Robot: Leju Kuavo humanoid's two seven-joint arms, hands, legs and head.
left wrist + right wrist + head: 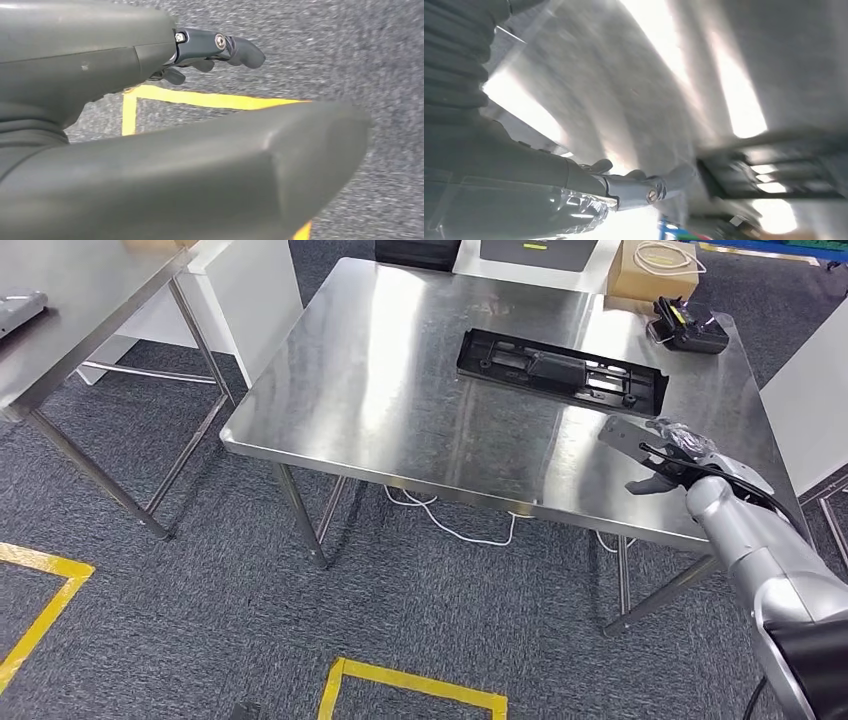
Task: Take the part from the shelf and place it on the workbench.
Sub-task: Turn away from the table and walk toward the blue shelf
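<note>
Head view: long black plastic part [562, 371] lies flat on table [380, 390], long axis across, just ahead-left of empty, spread right hand [665, 455]; left hand [215, 50] hangs empty.

Shiny metal, dull plastic, rough carpet.

Smooth, glossy steel on the workbench [400, 390], bright with light streaks like a mirror; same shiny steel on its thin legs [300, 515]. Matt black plastic on the long part [560, 370], ribbed and full of slots. Silver metal arm [760, 550], smooth with a soft shine. Grey plastic on the right hand [665, 455], dull. Smooth grey plastic on the left hand [215, 47], with small shiny screws. Rough, fuzzy grey carpet [200, 610]. Flat yellow tape [415, 682] stuck on it. Plain brown cardboard box [655, 275].
</note>
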